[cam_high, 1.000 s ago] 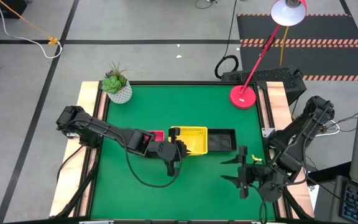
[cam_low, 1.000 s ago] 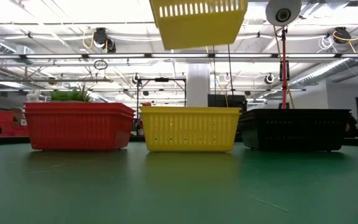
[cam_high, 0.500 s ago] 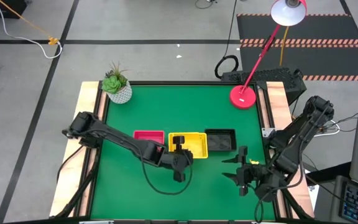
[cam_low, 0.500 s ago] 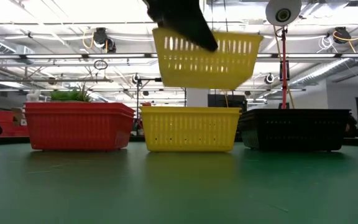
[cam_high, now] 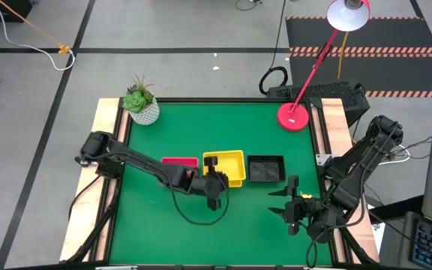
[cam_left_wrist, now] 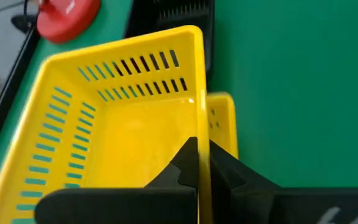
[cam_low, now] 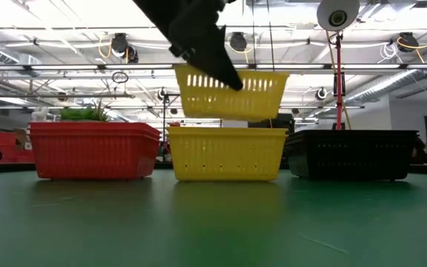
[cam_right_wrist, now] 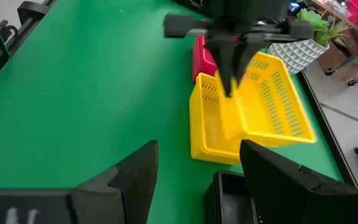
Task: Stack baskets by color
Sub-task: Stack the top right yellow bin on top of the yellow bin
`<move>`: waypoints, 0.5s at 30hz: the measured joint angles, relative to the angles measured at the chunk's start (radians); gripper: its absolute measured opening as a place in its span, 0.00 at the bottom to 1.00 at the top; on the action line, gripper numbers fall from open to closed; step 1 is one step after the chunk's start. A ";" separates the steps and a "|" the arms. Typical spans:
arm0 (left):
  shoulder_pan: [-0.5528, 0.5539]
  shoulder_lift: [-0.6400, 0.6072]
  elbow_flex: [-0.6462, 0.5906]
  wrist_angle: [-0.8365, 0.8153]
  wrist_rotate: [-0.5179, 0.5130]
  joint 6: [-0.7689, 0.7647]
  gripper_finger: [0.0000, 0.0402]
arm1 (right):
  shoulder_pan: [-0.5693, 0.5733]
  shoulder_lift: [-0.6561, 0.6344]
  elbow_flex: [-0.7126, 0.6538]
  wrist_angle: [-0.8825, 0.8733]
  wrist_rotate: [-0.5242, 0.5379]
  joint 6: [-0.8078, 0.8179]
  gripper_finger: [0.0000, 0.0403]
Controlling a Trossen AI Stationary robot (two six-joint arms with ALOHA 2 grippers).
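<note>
Lowering since earlier frame: left gripper (cam_high: pixel 211 178) clamped on yellow basket (cam_low: pixel 232 94) wall, now hanging just above yellow stack (cam_low: pixel 227 153). Right gripper (cam_high: pixel 291 206) waiting wide, empty, near surface (cam_high: pixel 201 127) edge. Red stack (cam_low: pixel 93 150), black stack (cam_low: pixel 351 154) standing finished, I'm judging. Nesting, releasing remaining.

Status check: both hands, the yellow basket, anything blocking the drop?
Left hand shut on yellow basket, tilted, just above yellow stack. Right hand open, parked near table's right edge. Red stack and black stack flank the stack; drop path clear.

Yellow basket (cam_low: pixel 232 95) tilted above yellow stack (cam_low: pixel 227 153), between red (cam_low: pixel 93 150) and black (cam_low: pixel 353 154).
</note>
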 joint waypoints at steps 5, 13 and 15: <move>0.025 -0.022 -0.075 0.104 0.064 0.011 0.04 | 0.000 0.000 0.000 0.000 0.000 0.000 0.54; 0.026 -0.021 -0.177 0.242 0.071 0.032 0.02 | 0.000 0.000 0.000 0.009 0.000 0.000 0.54; 0.024 -0.021 -0.180 0.265 0.074 0.036 0.04 | 0.000 0.000 0.000 0.008 0.000 -0.001 0.54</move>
